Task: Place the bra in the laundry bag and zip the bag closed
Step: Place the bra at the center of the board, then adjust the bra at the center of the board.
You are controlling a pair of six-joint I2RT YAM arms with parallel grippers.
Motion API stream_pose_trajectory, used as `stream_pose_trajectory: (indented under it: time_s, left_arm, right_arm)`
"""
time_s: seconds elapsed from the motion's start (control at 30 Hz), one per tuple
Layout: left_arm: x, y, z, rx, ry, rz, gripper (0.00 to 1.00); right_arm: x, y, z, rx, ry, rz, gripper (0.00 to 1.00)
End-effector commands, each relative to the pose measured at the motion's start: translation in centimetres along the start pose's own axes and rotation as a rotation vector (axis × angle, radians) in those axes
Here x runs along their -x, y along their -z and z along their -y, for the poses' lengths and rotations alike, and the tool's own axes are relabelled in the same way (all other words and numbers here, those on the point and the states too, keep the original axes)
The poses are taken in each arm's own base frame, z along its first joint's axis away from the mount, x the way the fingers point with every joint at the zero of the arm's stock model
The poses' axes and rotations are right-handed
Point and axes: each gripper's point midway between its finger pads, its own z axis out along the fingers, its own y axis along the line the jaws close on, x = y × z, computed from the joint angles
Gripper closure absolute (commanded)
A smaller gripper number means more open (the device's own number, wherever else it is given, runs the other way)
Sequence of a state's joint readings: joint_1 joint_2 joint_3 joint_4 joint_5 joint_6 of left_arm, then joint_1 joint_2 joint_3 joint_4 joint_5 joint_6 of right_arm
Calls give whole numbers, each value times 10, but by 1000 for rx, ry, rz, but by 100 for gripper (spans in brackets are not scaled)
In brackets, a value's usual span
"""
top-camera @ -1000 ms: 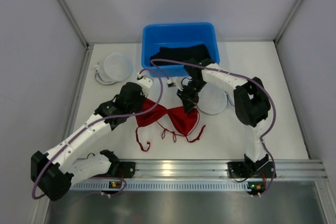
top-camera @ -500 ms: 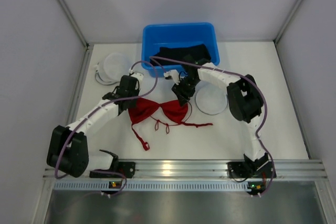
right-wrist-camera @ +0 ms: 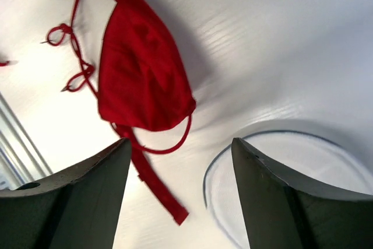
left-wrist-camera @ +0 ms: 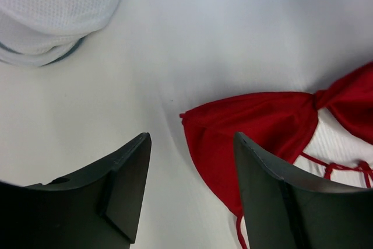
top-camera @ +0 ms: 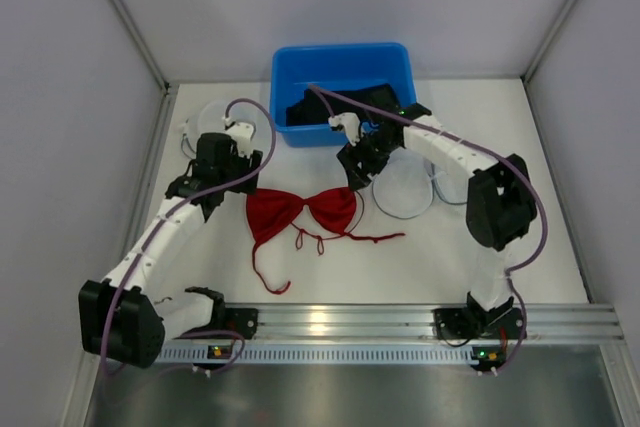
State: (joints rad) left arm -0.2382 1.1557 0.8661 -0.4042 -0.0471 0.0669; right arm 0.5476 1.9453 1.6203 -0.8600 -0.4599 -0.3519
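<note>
The red bra (top-camera: 300, 212) lies spread flat on the white table, cups side by side and thin straps trailing toward the near edge. My left gripper (top-camera: 232, 169) hovers open just left of the left cup (left-wrist-camera: 262, 121), nothing between its fingers (left-wrist-camera: 131, 167). Above the right cup (right-wrist-camera: 145, 74) my right gripper (top-camera: 355, 172) also stands open and empty. One round white mesh laundry bag (top-camera: 217, 127) lies at the back left, seen again in the left wrist view (left-wrist-camera: 52, 10). A second round mesh piece (top-camera: 405, 187) lies right of the bra, its rim (right-wrist-camera: 291, 167) under the right fingers.
A blue bin (top-camera: 283, 87) with dark garments stands at the back centre, close behind both grippers. The table ends at grey walls left and right. A metal rail (top-camera: 330, 322) carrying the arm bases runs along the near edge.
Both grippers opened and let go of the bra, which now lies spread flat. The left gripper drew back to the upper left, the right one toward the bin.
</note>
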Motion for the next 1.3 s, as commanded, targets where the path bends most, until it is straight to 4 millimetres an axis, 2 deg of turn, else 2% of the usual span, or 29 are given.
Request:
stream_pose_trajectory:
  time_s: [0.0,0.03,0.07,0.13,0.2,0.3,0.33,0.4,0.43,0.53,0.57,0.7,0.83,0.97,1.07,1.27]
  left_arm:
    - [2,19,24,-159,-46,-10,37]
    - [-2,21,29,-189,-54,-23,39]
    - [-4,26,43,-278,-85,-28,42]
    - [-13,34,55,-363,-114,-50,46]
    - [-26,31,57,-373,-135,-92,45]
    - [-46,22,55,-369,-151,-188,46]
    - [-55,18,55,-373,-141,-236,46]
    - [-51,22,67,-440,-111,-234,48]
    - [-48,29,79,-509,-102,-220,49]
    - [-33,55,114,-745,-111,-123,51]
    - [-30,62,118,-783,-164,-73,51]
    - [-37,65,138,-842,-403,-9,51]
    - [-52,47,145,-861,-650,-5,52]
    - [-70,33,150,-908,-840,-1,55]
    - [-81,22,148,-932,-967,18,57]
    - [-93,11,150,-978,-1141,96,55]
  right_arm:
    - [15,33,-20,6,-12,110,30]
    - [9,31,-24,18,-28,102,30]
    - [8,33,-28,33,-34,105,31]
    - [4,37,-44,99,-48,120,34]
    - [2,38,-58,155,-52,134,36]
    - [-12,26,-82,262,-89,103,42]
    - [-11,23,-86,275,-95,110,47]
    - [-21,13,-100,315,-82,94,53]
    - [-17,8,-102,313,-63,118,59]
    - [-27,-9,-111,326,-78,103,64]
    - [-28,-18,-108,329,-92,96,65]
    - [-29,-36,-98,312,-129,80,66]
    - [-34,-54,-84,266,-161,43,70]
    - [-51,-67,-74,222,-193,-22,74]
    - [-61,-73,-66,189,-212,-65,76]
    - [-62,-74,-59,182,-239,-70,77]
